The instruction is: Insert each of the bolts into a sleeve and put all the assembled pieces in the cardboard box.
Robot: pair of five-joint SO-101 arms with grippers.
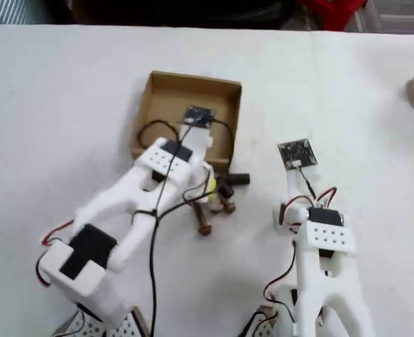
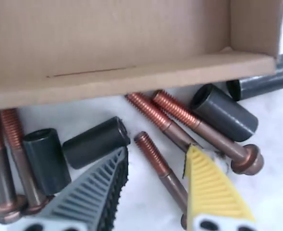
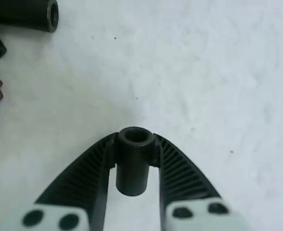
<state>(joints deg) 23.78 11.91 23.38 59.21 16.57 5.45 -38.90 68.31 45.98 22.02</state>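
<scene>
Carrying everything, the matte white table [image 1: 66, 105] bears a shallow brown cardboard box [image 1: 166, 88]. Just beside its outer wall, the left gripper [image 2: 158, 150] has its ribbed grey and yellow fingers [image 2: 213, 192] apart, astride one copper-coloured threaded bolt [image 2: 163, 178]. The right gripper [image 3: 134, 144], well apart from the box, is clamped on a smooth black hollow sleeve [image 3: 133, 168]. Loose tubular sleeves [image 2: 95, 142] and flange-headed bolts [image 2: 203, 130] lie along that wall.

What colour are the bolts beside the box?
The bolts are copper-coloured; left wrist view shows them best.
</scene>
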